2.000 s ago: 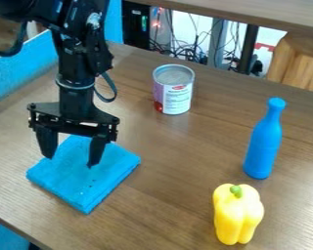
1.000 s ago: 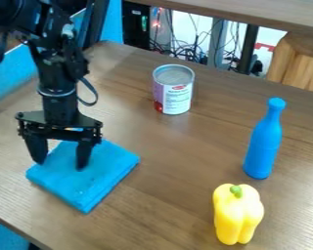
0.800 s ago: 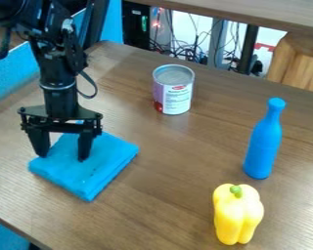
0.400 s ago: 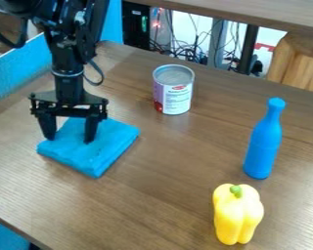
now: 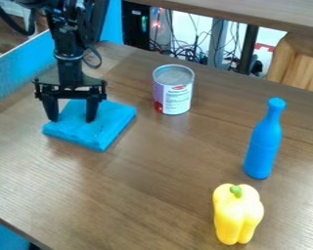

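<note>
The black gripper hangs at the upper left, its two fingers spread apart and their tips down on a folded blue cloth. The cloth lies flat on the wooden table, with its back part behind the fingers. Right of the cloth stands a can with a white and purple label. A blue bottle stands upright at the right, and a yellow bell pepper with a green stem is in front of it.
The wooden table has its back edge running from upper left to right. A blue panel borders it at the left. Cables and a wooden stool are behind it.
The gripper first moved left, then toward the back of the table. The blue cloth has slid backward along with it. Can, bottle and pepper have stayed where they were.
</note>
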You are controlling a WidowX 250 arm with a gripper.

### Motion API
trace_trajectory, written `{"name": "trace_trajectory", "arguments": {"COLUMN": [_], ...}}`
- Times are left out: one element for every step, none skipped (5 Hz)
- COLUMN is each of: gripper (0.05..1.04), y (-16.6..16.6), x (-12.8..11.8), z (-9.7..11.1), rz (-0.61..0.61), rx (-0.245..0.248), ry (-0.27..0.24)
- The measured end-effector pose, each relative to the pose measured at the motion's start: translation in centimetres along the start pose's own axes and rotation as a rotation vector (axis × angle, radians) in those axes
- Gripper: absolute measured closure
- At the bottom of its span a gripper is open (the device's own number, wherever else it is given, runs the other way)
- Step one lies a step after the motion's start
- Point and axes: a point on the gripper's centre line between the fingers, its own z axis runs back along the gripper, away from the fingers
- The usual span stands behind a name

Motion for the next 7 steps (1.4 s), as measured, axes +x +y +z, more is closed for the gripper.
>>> {"name": "trace_trajectory", "arguments": {"gripper": [0.079, 0.079, 0.079, 0.079, 0.079, 0.08, 0.08], "y": [0.0, -0.1, -0.1, -0.1, 0.9, 3.0, 4.3], "x": [1.6, 3.2, 3.6, 3.4, 2.9, 3.3, 3.3], "z": [-0.1, -0.2, -0.1, 0.2, 1.0, 5.2, 7.8], "rz": [0.027, 0.063, 0.077, 0.104, 0.136, 0.181, 0.189], "rx": [0.003, 0.004, 0.004, -0.019, -0.066, -0.15, -0.198], "ry": [0.013, 0.013, 0.015, 0.035, 0.086, 0.063, 0.089]}}
